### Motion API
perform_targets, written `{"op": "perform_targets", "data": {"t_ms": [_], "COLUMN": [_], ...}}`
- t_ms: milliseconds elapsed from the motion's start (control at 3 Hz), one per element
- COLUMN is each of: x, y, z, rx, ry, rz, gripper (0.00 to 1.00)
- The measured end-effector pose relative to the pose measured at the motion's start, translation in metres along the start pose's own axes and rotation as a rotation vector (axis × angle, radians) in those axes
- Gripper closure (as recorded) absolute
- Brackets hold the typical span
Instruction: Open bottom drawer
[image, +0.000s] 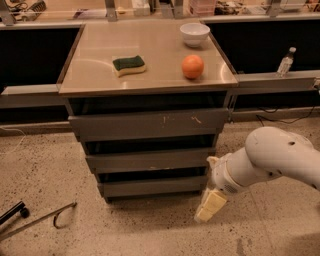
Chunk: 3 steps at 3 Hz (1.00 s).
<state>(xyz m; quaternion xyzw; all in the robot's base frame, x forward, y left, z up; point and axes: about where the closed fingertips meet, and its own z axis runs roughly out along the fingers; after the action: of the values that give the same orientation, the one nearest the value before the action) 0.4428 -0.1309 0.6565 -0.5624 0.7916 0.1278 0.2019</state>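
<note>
The bottom drawer is the lowest of three grey metal fronts in the cabinet, plain and flat, and it sits closed. Above it are the middle front with pale chips and the taller top front with white scratches. My gripper, with pale yellowish fingers, hangs low at the end of the white arm, just off the bottom drawer's right end and close to the floor. It holds nothing.
On the cabinet top lie a green and yellow sponge, an orange and a white bowl. A small bottle stands on the right ledge. The dark metal legs of a stand rest on the speckled floor at left.
</note>
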Motion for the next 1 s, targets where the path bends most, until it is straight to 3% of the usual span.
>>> {"op": "perform_targets", "data": {"t_ms": [333, 667, 1000], "x": [0.007, 0.006, -0.005], "y": [-0.002, -0.013, -0.029], "z": [0.016, 0.059, 0.106], "rx": [-0.007, -0.025, -0.044], "ry": [-0.019, -0.121, -0.276], "rz": [0.004, -0.022, -0.081], "gripper": [0.0, 0.0, 0.0]}}
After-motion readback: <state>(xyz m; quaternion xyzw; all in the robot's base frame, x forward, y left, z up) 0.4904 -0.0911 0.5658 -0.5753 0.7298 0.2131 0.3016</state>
